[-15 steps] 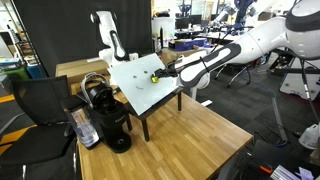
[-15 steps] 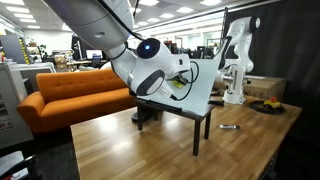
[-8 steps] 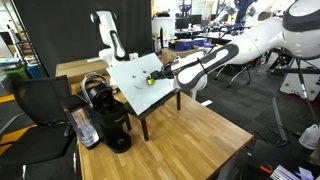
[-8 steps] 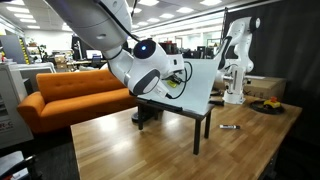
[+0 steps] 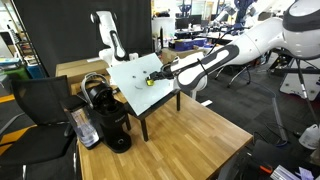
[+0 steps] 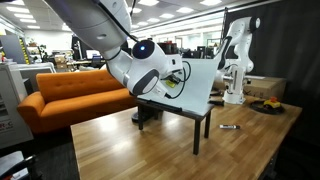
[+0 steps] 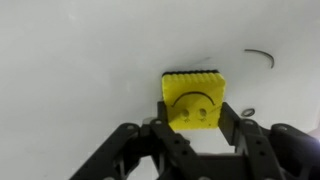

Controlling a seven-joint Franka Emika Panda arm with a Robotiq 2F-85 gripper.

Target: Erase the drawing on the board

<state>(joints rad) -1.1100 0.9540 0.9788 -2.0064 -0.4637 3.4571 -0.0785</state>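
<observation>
The claw (image 7: 197, 113) is clamped on a yellow eraser (image 7: 195, 88), one finger on each side of the block, and in the wrist view the eraser sits just below centre, pressed flat against the white board (image 7: 80, 60) that fills the whole picture. The eraser's ribbed dark edge points to 12 o'clock, and its yellow face carries a printed smile and two dots, upside down as seen here. What shows of the drawing (image 7: 262, 57) is a thin dark curved stroke at about 2 o'clock from the eraser, apart from it — its long axis runs roughly 9 to 3, with the right end hooking down toward 5. A fainter short line lies just above the eraser's top edge, and a small dark mark sits beside the right-hand finger at 3 o'clock; neither is clear enough to read further. In an exterior view the board (image 5: 130, 85) stands tilted on a dark stand on the wooden surface (image 5: 195, 135), and the arm reaches in from 3 o'clock, so that the claw (image 5: 157, 76) and eraser (image 5: 150, 81) meet the board toward its right half. A black coffee machine (image 5: 108, 122) stands just beside the board at about 7 o'clock. In an exterior view the board (image 6: 200, 92) is seen at a slant behind the arm's wrist — an orange sofa (image 6: 70, 95) sits well apart at 9 o'clock.
</observation>
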